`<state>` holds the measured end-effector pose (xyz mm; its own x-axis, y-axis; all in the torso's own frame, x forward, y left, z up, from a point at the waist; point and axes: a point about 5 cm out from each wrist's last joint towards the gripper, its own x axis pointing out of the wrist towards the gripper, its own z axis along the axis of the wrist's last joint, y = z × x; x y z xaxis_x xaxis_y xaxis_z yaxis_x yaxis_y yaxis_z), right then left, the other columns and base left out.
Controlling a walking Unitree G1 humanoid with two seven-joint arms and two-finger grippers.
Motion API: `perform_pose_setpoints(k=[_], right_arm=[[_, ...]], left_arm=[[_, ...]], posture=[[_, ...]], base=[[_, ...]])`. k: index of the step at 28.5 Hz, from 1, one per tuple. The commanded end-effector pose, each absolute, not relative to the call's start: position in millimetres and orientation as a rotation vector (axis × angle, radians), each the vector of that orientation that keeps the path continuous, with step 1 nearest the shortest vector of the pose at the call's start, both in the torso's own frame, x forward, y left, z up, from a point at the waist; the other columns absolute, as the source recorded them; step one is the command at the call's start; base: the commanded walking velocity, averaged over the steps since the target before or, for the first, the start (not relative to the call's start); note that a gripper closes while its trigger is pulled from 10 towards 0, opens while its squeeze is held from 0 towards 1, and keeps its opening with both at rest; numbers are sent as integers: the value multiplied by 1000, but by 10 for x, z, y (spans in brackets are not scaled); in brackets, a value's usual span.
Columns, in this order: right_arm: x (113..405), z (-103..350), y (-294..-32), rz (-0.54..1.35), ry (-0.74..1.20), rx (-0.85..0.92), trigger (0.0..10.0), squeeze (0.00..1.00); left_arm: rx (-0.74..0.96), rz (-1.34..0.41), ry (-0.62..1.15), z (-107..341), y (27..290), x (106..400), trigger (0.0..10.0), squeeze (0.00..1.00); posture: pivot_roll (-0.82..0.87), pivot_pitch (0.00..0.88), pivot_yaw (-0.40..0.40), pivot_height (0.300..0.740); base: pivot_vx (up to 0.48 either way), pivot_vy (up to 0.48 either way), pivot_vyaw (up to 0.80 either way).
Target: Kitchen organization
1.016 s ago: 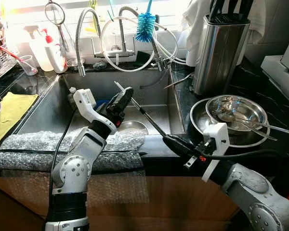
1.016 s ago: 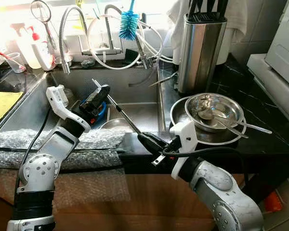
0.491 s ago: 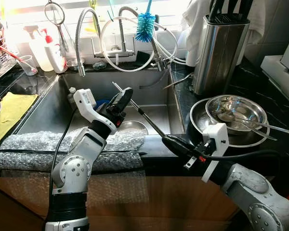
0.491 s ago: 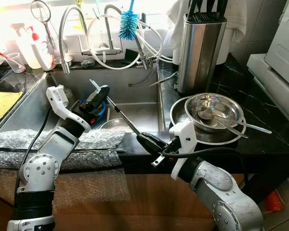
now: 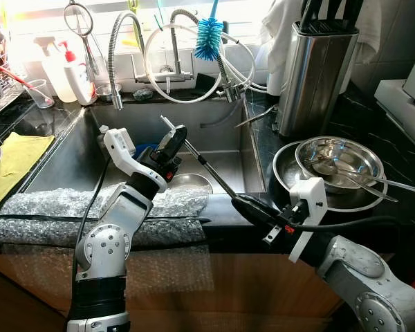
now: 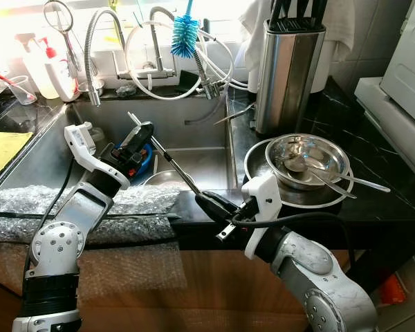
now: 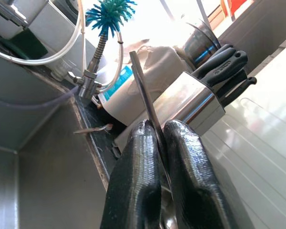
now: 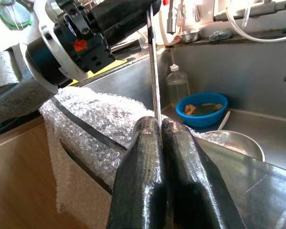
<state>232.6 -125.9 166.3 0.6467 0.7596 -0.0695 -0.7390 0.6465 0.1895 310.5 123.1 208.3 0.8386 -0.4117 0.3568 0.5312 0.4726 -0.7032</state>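
**Long metal rod pinned at both ends over the sink**

One thin metal rod slants across the sink, and both grippers have it; the left gripper has its jaws clenched on the upper end, a short tip poking out past the fingers; the right gripper has its jaws clenched on the lower end, right at the front edge of the black desk; between the two the rod hangs bare above the basin.

Down in the sink sit one blue bowl, one small clear bottle and one steel bowl; a sheet of bubble wrap drapes over the front rim.

On the desk to the right, two steel bowls are stacked with utensils lying in them, and one steel knife block stands behind; by the window hang one blue bottle brush and one strainer; one yellow cloth lies at the left.
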Motion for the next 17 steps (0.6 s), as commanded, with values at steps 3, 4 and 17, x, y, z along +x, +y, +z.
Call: perform_pose_setpoints(k=[3, 4, 17], right_arm=[[2321, 1708, -1215, 878, 121, 152, 10000, 0], [2323, 1708, -1215, 876, 121, 152, 10000, 0], [2355, 1711, -1223, 849, 118, 165, 10000, 1000]], left_arm=[[-894, -576, -140, 2103, 1257, 3105, 0, 0], [-896, -578, -139, 2105, 1258, 3104, 0, 0], [-892, -582, -134, 2106, 1260, 3103, 0, 0]], posture=[[-151, 0, 88, 740], [-151, 0, 88, 740], [-150, 0, 90, 740]], base=[[0, 0, 0], [0, 0, 0], [0, 0, 0]])
